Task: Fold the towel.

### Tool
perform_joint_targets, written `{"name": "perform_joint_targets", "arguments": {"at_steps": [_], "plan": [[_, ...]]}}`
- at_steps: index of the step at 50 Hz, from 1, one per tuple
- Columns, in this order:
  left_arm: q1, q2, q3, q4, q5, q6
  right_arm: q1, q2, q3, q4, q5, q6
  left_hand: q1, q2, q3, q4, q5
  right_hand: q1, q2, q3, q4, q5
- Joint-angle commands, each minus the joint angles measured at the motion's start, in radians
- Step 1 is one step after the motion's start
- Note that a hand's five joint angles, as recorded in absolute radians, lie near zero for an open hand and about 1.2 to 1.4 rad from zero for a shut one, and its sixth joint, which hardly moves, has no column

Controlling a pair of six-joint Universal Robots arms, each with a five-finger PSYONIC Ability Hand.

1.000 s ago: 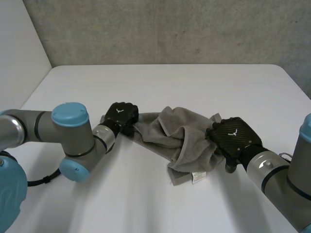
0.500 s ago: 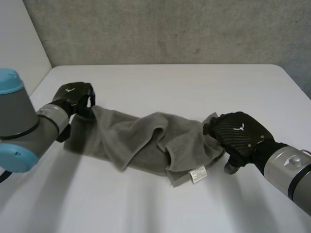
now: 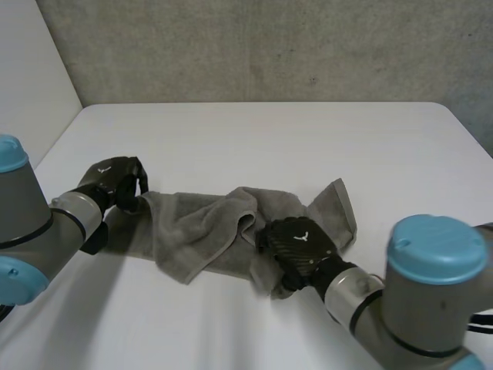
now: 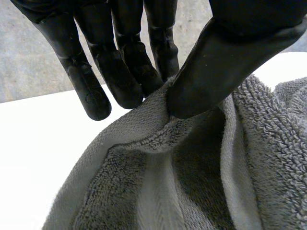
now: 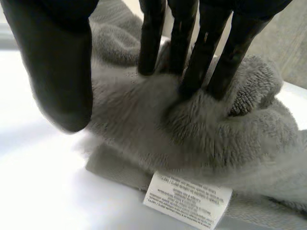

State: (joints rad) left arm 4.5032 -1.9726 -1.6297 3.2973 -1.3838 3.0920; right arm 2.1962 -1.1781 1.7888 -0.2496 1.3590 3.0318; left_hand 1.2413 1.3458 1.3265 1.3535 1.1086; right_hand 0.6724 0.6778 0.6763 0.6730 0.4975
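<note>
Towel (image 3: pixel 204 231), location? — K.

Grey terry, crumpled in a long band across the lower middle of the head view, flat on the white bench (image 3: pixel 269 139). One end lies at centre left. One corner peaks up right of centre, past the right hand. A fold ridge runs through the middle. — M.

Left hand (image 3: pixel 115 181), state? — K.

Centre left in the head view, at the towel's left end. In the left wrist view the thumb (image 4: pixel 225 62) and fingers (image 4: pixel 120 72) close on the hemmed edge of the towel (image 4: pixel 192 182). It is a pinch grip, with the cloth bunched between them and lifted slightly there. The rest of the cloth drapes down from the pinch. — M.

Right hand (image 3: pixel 296 243)? — K.

Lower middle of the head view, resting on top of the towel's bunched right part, back of the hand up. In the right wrist view the fingers (image 5: pixel 192 72) run straight, with the tips pressed into the pile of the towel (image 5: pixel 144 124). The thumb (image 5: pixel 62 72) stands apart to one side with nothing caught against it. Recorded as released, pressing only. — M.

Other marks? — K.

White care label (image 5: pixel 187 196) at the towel's hem under the right hand, printed side up. Its print is too small to read. — M.
</note>
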Motion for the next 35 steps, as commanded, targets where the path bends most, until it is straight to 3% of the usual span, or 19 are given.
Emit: {"name": "perform_joint_targets", "arguments": {"at_steps": [1,6,8,9,11,12,17,24,28,30,35], "plan": [[-0.004,0.018,-0.010,-0.010,0.006,0.002,0.013,0.055,-0.040,-0.034,0.094,-0.070,0.155,0.050,0.070,0.043,0.113,0.724,0.718,0.720,0.723,0.724],[0.002,0.093,-0.009,-0.028,0.051,-0.010,0.000,-0.051,-0.040,-0.023,0.095,-0.073,0.155,0.050,0.070,0.043,0.113,0.724,0.718,0.720,0.723,0.724],[0.013,0.173,0.004,-0.065,0.083,-0.036,-0.067,-0.211,-0.063,0.021,0.074,-0.080,0.155,0.050,0.070,0.043,0.113,0.724,0.718,0.720,0.723,0.724],[0.013,0.173,0.004,-0.065,0.083,-0.036,-0.067,-0.212,-0.063,0.021,0.074,-0.080,0.155,0.050,0.070,0.043,0.113,0.724,0.718,0.720,0.723,0.724],[0.030,0.257,0.033,-0.100,0.114,-0.084,-0.165,-0.372,-0.121,0.149,-0.001,-0.093,0.155,0.050,0.070,0.043,0.113,0.724,0.718,0.720,0.723,0.724],[0.030,0.258,0.033,-0.101,0.114,-0.084,-0.165,-0.373,-0.121,0.150,-0.001,-0.093,0.155,0.050,0.070,0.043,0.113,0.724,0.718,0.720,0.723,0.724],[0.071,0.383,0.105,-0.140,0.155,-0.182,-0.327,-0.471,-0.348,0.413,-0.200,-0.093,0.155,0.050,0.070,0.043,0.113,0.724,0.718,0.720,0.723,0.724],[0.112,0.460,0.246,-0.205,0.198,-0.305,-0.455,-0.448,-0.534,0.610,-0.302,-0.105,0.155,0.050,0.070,0.043,0.113,0.724,0.718,0.720,0.723,0.724],[0.125,0.443,0.274,-0.228,0.198,-0.312,-0.464,-0.374,-0.595,0.658,-0.301,-0.146,0.155,0.050,0.070,0.043,0.113,0.724,0.718,0.720,0.723,0.724],[0.126,0.414,0.278,-0.235,0.198,-0.312,-0.454,-0.270,-0.647,0.716,-0.287,-0.243,0.155,0.050,0.070,0.043,0.113,0.724,0.718,0.720,0.723,0.724],[0.119,0.207,0.298,-0.258,0.190,-0.299,-0.379,-0.117,-0.732,0.800,-0.210,-0.428,0.155,0.050,0.070,0.043,0.113,0.724,0.718,0.720,0.723,0.724]]}}
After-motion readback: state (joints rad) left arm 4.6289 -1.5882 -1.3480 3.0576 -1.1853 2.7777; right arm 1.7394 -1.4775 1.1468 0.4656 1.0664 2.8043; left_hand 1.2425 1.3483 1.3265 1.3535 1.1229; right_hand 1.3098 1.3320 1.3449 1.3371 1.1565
